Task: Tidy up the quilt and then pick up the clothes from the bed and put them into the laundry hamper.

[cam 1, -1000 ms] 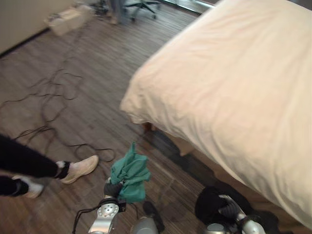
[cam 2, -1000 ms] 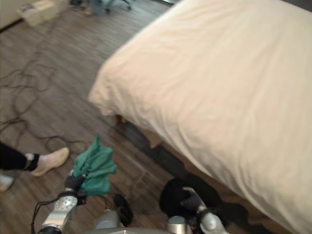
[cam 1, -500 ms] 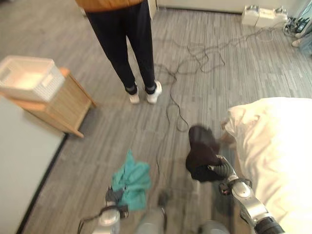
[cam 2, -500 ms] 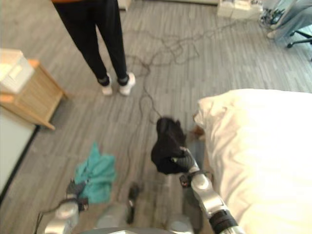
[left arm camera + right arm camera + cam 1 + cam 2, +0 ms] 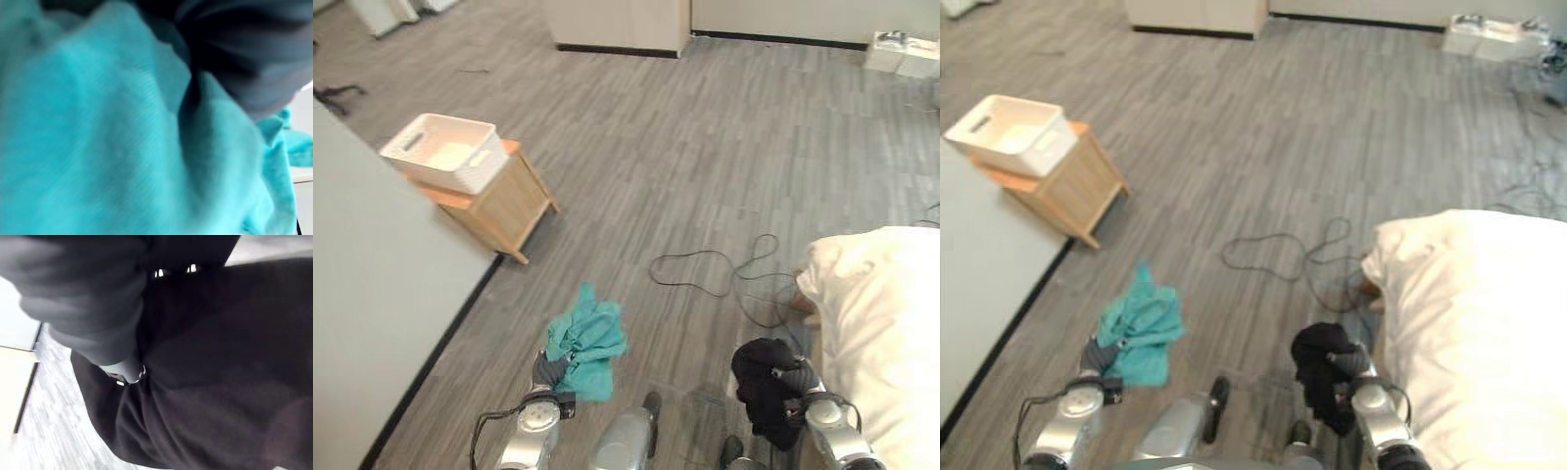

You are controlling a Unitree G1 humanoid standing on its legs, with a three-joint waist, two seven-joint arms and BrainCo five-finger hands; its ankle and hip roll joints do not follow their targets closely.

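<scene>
Holding one garment in each hand, the robot stands on the grey plank floor [image 5: 705, 147] beside the bed. Left hand [image 5: 548, 370]: raised in front of the body at the lower left of the head views, fingers curled round a bunched teal garment [image 5: 585, 338] that hangs in folds above and beside the hand; in the left wrist view the teal cloth [image 5: 122, 147] presses close against the hand's dark cover. Right hand [image 5: 1349, 364]: held low at the lower right, forearm pointing up and forward, fingers clamped on a black garment [image 5: 766, 382] that drapes over and below the hand; the right wrist view shows the same black cloth [image 5: 220, 372] lying against the dark cover. Bed: the cream quilt [image 5: 886, 333] covers its near corner at the right edge, just beside the right hand. Laundry hamper [image 5: 445, 153]: a white slotted basket standing on top of a small wooden side table [image 5: 499, 206], at the upper left, well apart from both hands, next to a pale wall panel [image 5: 372, 294]. A thin dark cable [image 5: 705, 269] loops on the floor between the side table and the bed corner.
</scene>
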